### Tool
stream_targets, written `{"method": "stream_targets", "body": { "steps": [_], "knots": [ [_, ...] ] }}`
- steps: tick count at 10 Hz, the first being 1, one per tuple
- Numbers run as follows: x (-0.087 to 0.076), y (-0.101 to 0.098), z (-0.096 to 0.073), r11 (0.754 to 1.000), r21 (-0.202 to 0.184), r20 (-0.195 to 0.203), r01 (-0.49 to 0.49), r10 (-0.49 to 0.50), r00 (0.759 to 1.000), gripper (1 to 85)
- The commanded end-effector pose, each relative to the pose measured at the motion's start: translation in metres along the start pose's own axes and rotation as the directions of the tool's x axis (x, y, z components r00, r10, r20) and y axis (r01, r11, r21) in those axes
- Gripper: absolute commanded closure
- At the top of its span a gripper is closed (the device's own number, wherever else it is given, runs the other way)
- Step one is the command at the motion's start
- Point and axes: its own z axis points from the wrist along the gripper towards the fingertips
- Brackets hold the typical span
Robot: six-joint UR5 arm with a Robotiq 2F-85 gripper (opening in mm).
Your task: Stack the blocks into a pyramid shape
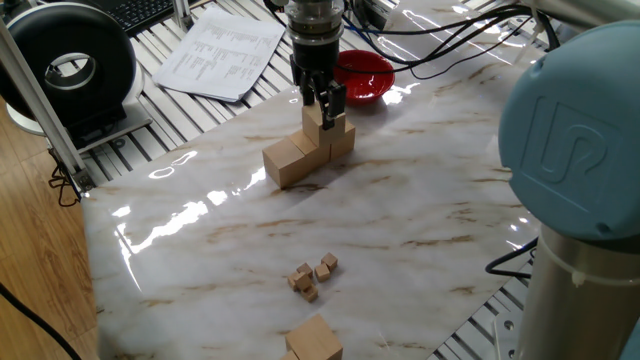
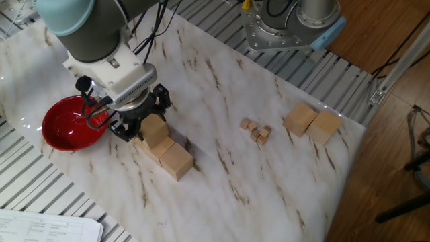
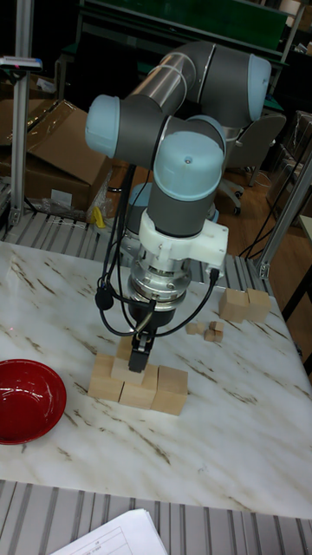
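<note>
Three large tan blocks (image 1: 286, 162) (image 2: 177, 162) (image 3: 172, 390) lie in a row on the marble table, forming the bottom of the pyramid shape. A fourth block (image 1: 314, 119) (image 2: 154, 128) (image 3: 125, 369) sits at the second level, over the end of the row nearest the red bowl. My gripper (image 1: 321, 103) (image 2: 144, 125) (image 3: 137, 353) points straight down, its fingers shut on this upper block. Whether the block rests on the row or hovers just above it does not show. Two more blocks (image 2: 300, 118) (image 2: 326, 126) (image 3: 235, 305) lie side by side near the table's edge, far from the gripper.
A red bowl (image 1: 369, 75) (image 2: 67, 123) (image 3: 26, 401) stands close behind the stack. Several tiny wooden cubes (image 1: 314, 274) (image 2: 256, 130) (image 3: 209, 329) lie between the stack and the loose blocks. Papers (image 1: 222, 52) and a round black device (image 1: 70, 62) sit beyond the table's edge.
</note>
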Motion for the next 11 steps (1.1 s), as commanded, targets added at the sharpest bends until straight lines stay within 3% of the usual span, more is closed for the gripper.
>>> {"method": "stream_targets", "body": {
  "steps": [1,7,11],
  "knots": [
    [-0.0050,-0.0052,-0.0018,1.000,0.021,0.021,0.022,-0.023,1.000,84.3],
    [-0.0002,-0.0031,-0.0028,0.996,0.014,0.004,0.090,-0.090,0.996,84.3],
    [-0.0002,0.0028,-0.0017,0.996,-0.007,0.021,0.092,-0.092,0.996,84.3]
  ]
}}
